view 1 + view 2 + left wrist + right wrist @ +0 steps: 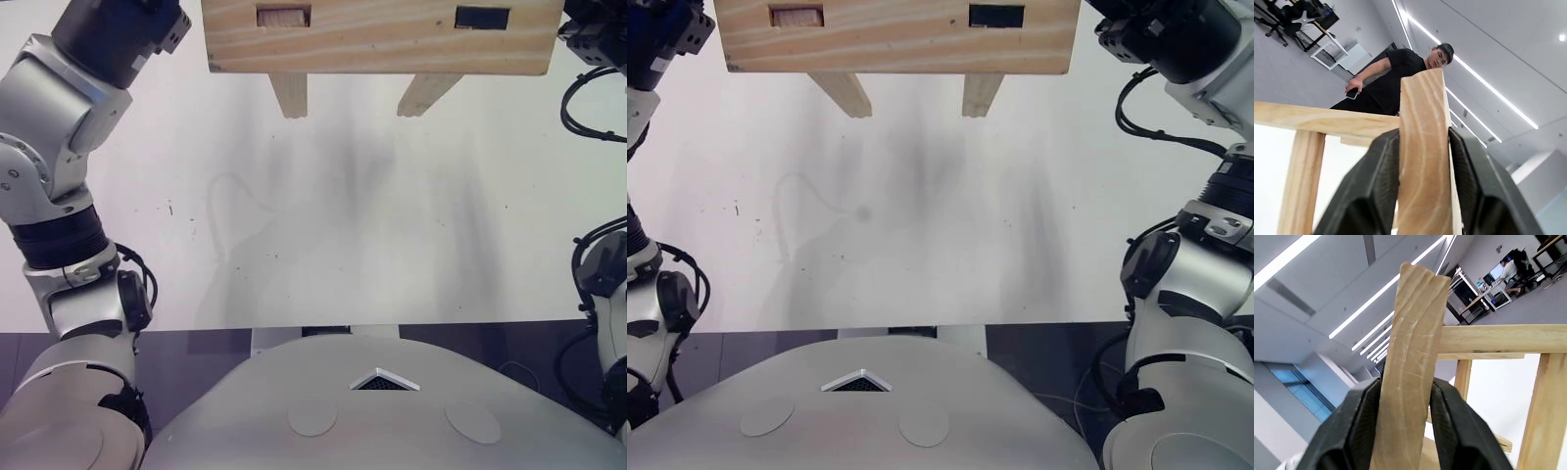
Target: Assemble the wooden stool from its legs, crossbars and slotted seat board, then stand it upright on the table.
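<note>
The wooden stool hangs over the far side of the white table, its slotted seat board [382, 39] facing me. The left slot [283, 16] holds a wooden tenon and the right slot [482, 18] looks dark. Two leg ends [290, 94] [427, 94] stick out below the board. My left gripper [1422, 142] is shut on an upright wooden piece of the stool [1422, 98], with a crossbar [1317, 120] and another leg [1300, 186] beyond it. My right gripper [1408, 387] is shut on a matching piece [1415, 323] at the other side, with a crossbar [1503, 339] running off from it.
The white table [343, 225] spreads out under the stool, and its front edge [421, 323] lies close to me. My left arm [69, 127] stands along the left side and my right arm [1205, 225] along the right, with black cables [1146, 108] hanging by it.
</note>
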Tool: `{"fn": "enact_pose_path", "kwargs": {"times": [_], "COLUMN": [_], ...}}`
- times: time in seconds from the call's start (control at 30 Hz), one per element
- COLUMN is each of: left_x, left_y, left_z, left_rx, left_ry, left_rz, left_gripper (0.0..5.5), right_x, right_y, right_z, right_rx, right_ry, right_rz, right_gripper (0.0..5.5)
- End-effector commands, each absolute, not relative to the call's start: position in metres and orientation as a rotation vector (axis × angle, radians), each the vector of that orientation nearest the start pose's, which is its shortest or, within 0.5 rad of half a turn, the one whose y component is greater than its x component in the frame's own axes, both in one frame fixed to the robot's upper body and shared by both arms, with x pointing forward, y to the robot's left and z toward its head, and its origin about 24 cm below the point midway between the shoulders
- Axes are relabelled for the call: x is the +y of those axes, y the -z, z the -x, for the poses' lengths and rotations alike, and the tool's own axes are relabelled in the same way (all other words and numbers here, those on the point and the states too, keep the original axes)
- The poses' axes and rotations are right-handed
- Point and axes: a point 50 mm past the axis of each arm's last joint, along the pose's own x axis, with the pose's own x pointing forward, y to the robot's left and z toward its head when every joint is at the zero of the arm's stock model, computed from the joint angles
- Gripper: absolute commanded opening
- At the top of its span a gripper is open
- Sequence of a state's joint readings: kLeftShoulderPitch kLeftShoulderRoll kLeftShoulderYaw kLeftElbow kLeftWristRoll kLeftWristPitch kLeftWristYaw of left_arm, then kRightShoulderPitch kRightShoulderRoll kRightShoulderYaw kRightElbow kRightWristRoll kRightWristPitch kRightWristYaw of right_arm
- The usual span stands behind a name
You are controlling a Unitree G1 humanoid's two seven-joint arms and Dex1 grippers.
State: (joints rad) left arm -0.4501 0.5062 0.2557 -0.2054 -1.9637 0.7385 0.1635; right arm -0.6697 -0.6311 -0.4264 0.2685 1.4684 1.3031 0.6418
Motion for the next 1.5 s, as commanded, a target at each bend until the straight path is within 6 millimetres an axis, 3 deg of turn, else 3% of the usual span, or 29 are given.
{"fn": "enact_pose_path", "kwargs": {"times": [0.03, 0.2, 0.33, 0.47, 0.63, 0.8, 0.97, 1.07, 1.17, 1.27, 1.33, 1.4, 1.5], "left_x": [0.16, 0.155, 0.157, 0.16, 0.161, 0.166, 0.176, 0.187, 0.203, 0.245, 0.263, 0.268, 0.265], "left_y": [-0.204, -0.184, -0.171, -0.157, -0.159, -0.158, -0.156, -0.165, -0.177, -0.169, -0.181, -0.189, -0.158], "left_z": [-0.273, -0.281, -0.284, -0.283, -0.286, -0.286, -0.289, -0.29, -0.284, -0.27, -0.265, -0.262, -0.261], "left_rx": [0.261, 0.397, 0.469, 0.543, 0.547, 0.543, 0.515, 0.45, 0.383, 0.317, 0.188, 0.063, 0.11], "left_ry": [0.704, 0.511, 0.428, 0.382, 0.379, 0.361, 0.337, 0.338, 0.326, 0.154, 0.121, 0.097, 0.003], "left_rz": [1.127, 1.208, 1.238, 1.198, 1.142, 1.12, 1.143, 1.147, 1.094, 0.862, 0.807, 0.624, 0.192], "left_gripper": [1.45, 1.45, 1.45, 1.44, 1.43, 1.43, 2.5, 3.03, 3.5, 3.9, 3.9, 3.9, 3.9], "right_x": [-0.205, -0.177, -0.158, -0.156, -0.166, -0.17, -0.176, -0.186, -0.205, -0.234, -0.248, -0.246, -0.238], "right_y": [-0.234, -0.221, -0.208, -0.185, -0.169, -0.166, -0.179, -0.19, -0.193, -0.182, -0.179, -0.178, -0.159], "right_z": [-0.289, -0.301, -0.297, -0.286, -0.28, -0.278, -0.279, -0.279, -0.275, -0.266, -0.261, -0.259, -0.265], "right_rx": [0.18, 0.271, 0.305, 0.387, 0.455, 0.472, 0.378, 0.285, 0.208, 0.134, 0.061, -0.008, -0.008], "right_ry": [-1.242, -0.946, -0.754, -0.644, -0.57, -0.58, -0.613, -0.602, -0.532, -0.338, -0.222, -0.147, -0.105], "right_rz": [-1.043, -1.204, -1.304, -1.3, -1.236, -1.19, -1.2, -1.213, -1.188, -1.013, -0.838, -0.487, -0.076], "right_gripper": [1.53, 1.53, 1.53, 1.52, 1.52, 1.52, 2.64, 3.23, 3.28, 3.28, 3.28, 3.28, 3.28]}}
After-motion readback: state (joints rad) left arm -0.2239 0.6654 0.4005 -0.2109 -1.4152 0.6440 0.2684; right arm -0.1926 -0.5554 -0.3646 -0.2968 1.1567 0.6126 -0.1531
